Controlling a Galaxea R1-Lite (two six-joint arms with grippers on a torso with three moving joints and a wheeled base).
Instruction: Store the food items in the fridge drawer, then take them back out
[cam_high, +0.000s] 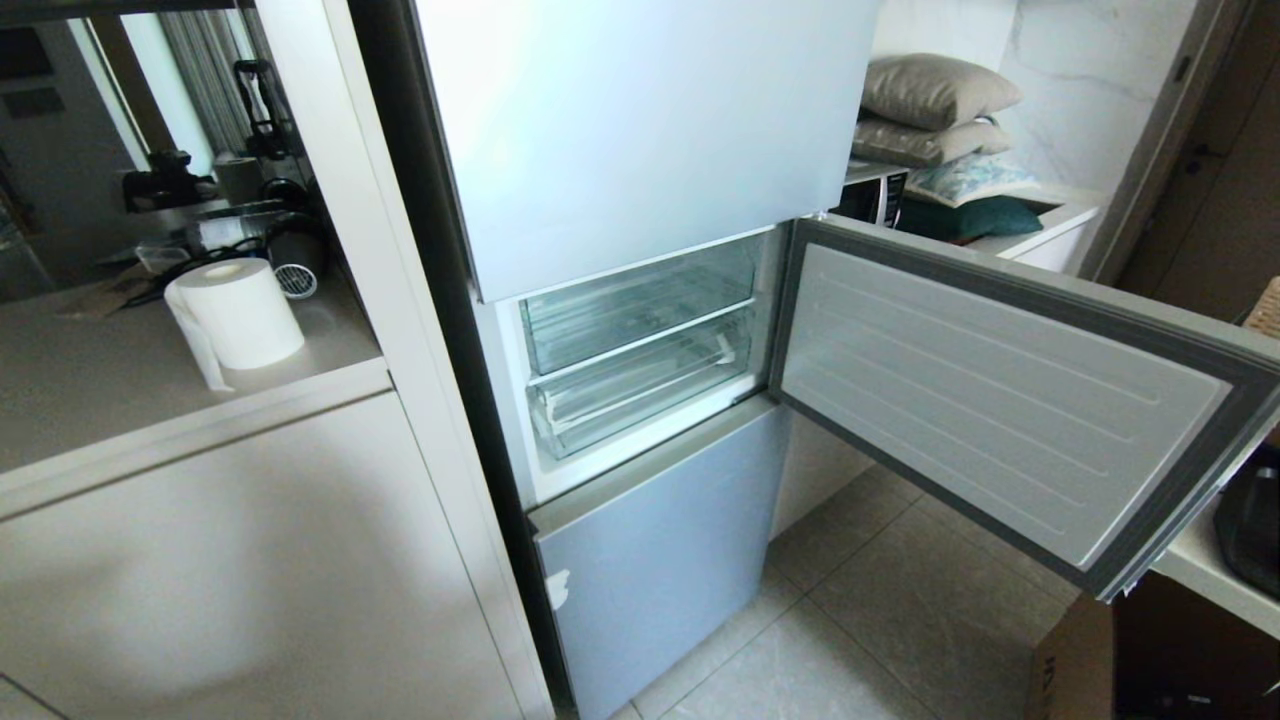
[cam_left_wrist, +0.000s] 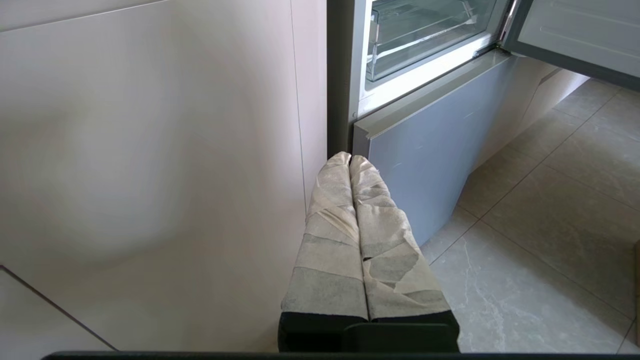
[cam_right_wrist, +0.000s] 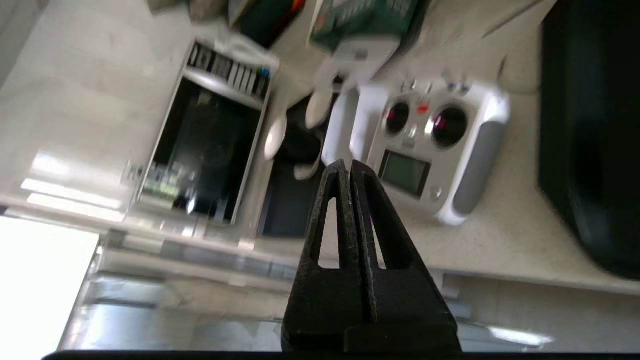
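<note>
my right gripper (cam_right_wrist: 350, 165) has its two black fingers pressed flat together with nothing between them, and it hangs over a pale counter (cam_right_wrist: 500, 240), pointing at a white handheld controller (cam_right_wrist: 435, 150) with two round sticks and a small screen. a dark tray-like object (cam_right_wrist: 590, 135) lies beside that. no food shows under this gripper, so i cannot say where the red and orange-red pieces are; none of my views catches them.

my left gripper (cam_left_wrist: 350, 160), its taped fingers also closed and empty, is parked low by the cabinet panel (cam_left_wrist: 150, 150), just short of the fridge's lower grey door (cam_left_wrist: 425, 145).

farther out, in the head view, the middle fridge door (cam_high: 1000, 400) stands swung wide. inside sit two clear drawers, both pushed in; the shallower fridge drawer (cam_high: 640, 390) with the white front strip is the lower one, and looks empty.

i judge this past the very start: whether the food is yet to be fetched, i cannot tell. next i need to find the pieces, spread the fingers and take one, and the drawer must be pulled out.
</note>
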